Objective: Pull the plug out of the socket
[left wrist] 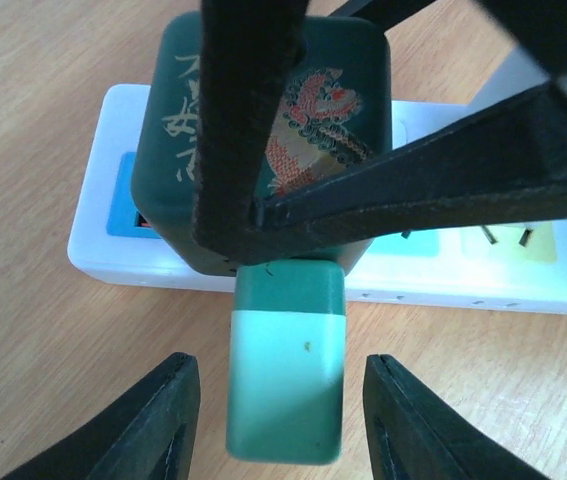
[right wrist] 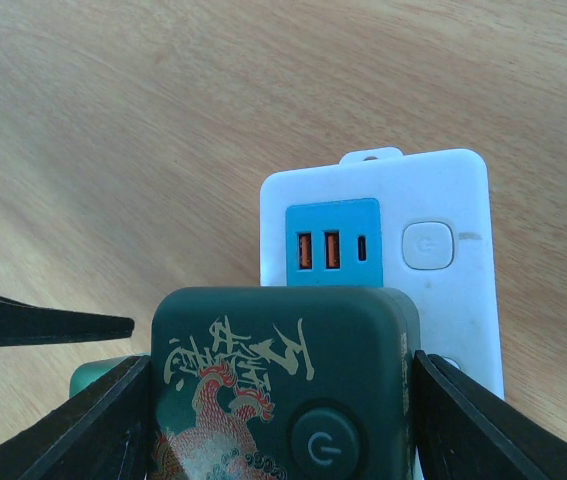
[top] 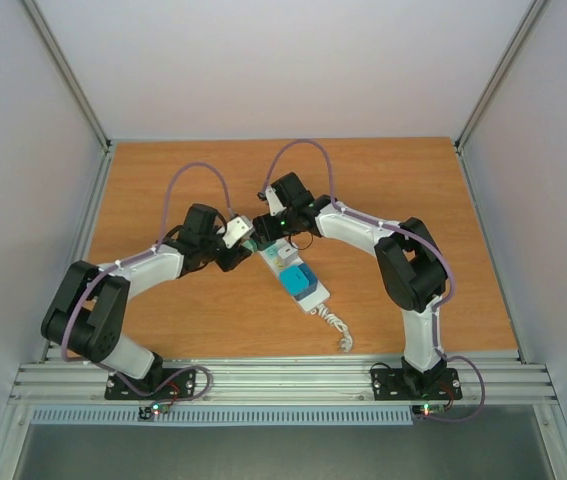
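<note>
The socket, a long white power strip [top: 303, 282] with pastel panels, lies slantwise at the table's middle. It shows in the left wrist view [left wrist: 98, 150] and in the right wrist view [right wrist: 443, 200], with a blue USB panel [right wrist: 331, 245]. A dark green plug [right wrist: 273, 400] printed with a dragon sits on it. My right gripper [right wrist: 281, 440] is shut on the plug's two sides, and its black fingers [left wrist: 243, 120] cross the plug [left wrist: 173, 120]. A mint-and-green block [left wrist: 285, 385] juts out below the plug. My left gripper [left wrist: 285, 425] is open astride this block, without touching it.
A short curly white cord [top: 335, 325] trails from the strip's near end toward the table's front edge. Both arms meet over the strip's far end [top: 253, 240]. Grey walls enclose the wooden table [top: 393, 180] at the left, right and back.
</note>
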`<action>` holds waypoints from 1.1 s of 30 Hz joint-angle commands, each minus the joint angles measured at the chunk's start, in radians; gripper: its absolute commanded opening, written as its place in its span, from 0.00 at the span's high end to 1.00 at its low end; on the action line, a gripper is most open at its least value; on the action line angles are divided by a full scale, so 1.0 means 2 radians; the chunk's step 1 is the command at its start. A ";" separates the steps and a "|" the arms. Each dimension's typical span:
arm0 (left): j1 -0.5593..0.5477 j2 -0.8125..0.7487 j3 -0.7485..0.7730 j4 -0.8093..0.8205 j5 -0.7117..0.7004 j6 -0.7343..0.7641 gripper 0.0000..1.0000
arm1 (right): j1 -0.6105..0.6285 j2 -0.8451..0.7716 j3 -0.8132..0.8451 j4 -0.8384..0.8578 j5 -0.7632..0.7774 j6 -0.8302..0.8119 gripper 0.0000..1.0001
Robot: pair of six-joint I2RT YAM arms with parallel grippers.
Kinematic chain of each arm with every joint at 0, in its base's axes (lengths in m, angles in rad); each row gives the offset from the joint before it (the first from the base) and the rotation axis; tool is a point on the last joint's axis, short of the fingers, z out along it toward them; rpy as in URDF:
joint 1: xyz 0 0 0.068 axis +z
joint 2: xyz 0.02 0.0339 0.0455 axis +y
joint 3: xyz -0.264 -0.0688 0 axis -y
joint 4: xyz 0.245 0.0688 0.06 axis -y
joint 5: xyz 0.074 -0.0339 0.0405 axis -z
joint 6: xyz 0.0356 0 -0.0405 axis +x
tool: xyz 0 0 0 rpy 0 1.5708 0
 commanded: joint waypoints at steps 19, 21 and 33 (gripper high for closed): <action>-0.004 -0.020 -0.035 0.010 -0.017 0.022 0.80 | 0.003 0.023 -0.042 0.017 0.056 -0.001 0.52; -0.004 -0.025 -0.044 0.015 -0.021 0.032 0.80 | 0.003 0.023 -0.045 0.019 0.063 -0.002 0.53; -0.002 -0.036 -0.036 0.009 0.023 0.017 0.84 | 0.003 0.031 -0.058 0.032 0.092 -0.017 0.55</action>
